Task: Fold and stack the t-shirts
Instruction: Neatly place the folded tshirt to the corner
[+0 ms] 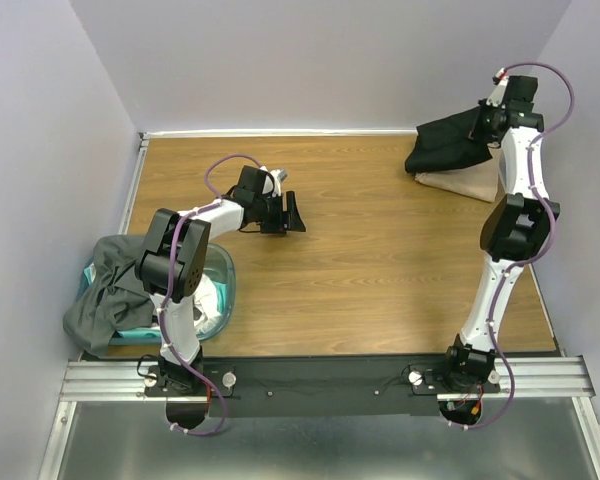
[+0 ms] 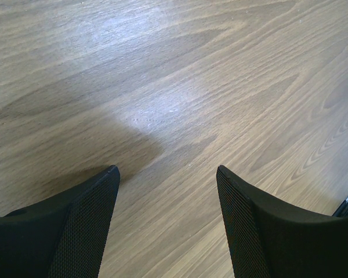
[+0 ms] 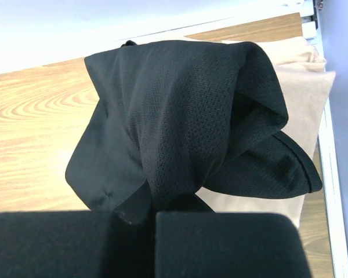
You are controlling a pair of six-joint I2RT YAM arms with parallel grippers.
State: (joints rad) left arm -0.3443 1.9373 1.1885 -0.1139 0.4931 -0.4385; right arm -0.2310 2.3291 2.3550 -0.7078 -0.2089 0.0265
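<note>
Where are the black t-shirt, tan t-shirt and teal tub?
black t-shirt (image 3: 185, 133), right wrist view, bunched middle fold.
tan t-shirt (image 3: 307, 98), right wrist view, bare right edge.
teal tub (image 1: 230, 284), top external view, right rim.

**Bright, even light; glare on the wood, little blur**

The top view is bright and evenly lit from above. The arms cast only faint, soft-edged shadows on the brown wood-grain counter (image 1: 380, 270).

In the left wrist view, whitish glare washes out the grain near the middle and the upper left. A dim, soft shadow reaches in from the left. The black mesh-faced fingers (image 2: 87, 226) are sharp enough to show their dots.

In the right wrist view, the weave of the black mesh-knit t-shirt (image 3: 185, 127) is crisp. The tan-beige folded t-shirt (image 3: 304, 75) looks pale. The black blocky fingers (image 3: 64, 243) at the bottom edge are flat, dark and nearly featureless.
</note>
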